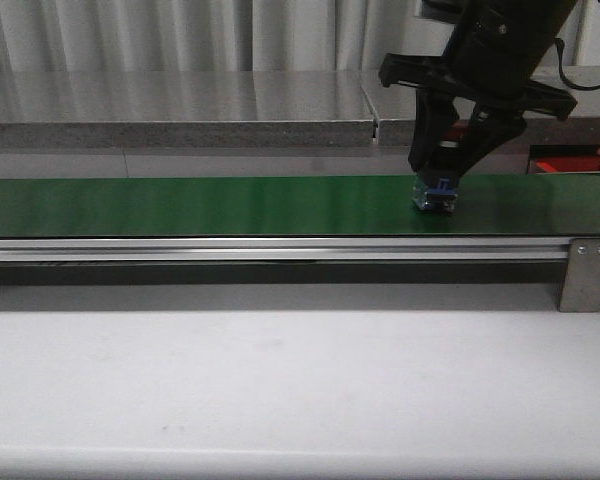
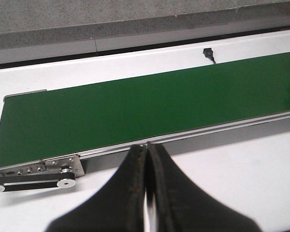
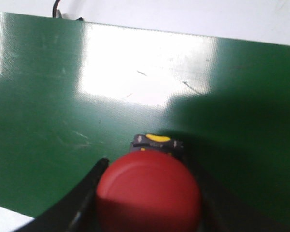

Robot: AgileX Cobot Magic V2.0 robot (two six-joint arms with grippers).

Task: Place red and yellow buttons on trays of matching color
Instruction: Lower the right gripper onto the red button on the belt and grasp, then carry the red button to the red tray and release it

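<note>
Right claw (image 1: 438, 190) half hides red button (image 3: 148, 195) on belt (image 1: 200, 205).

my right gripper (image 1: 442, 175) is matte black, with a wide angular bracket across its top, two tapering fingers below, and a black cable looping off behind its upper housing. my left gripper (image 2: 147, 193) shows as two smooth, dark, curved fingers that broaden toward the base
</note>
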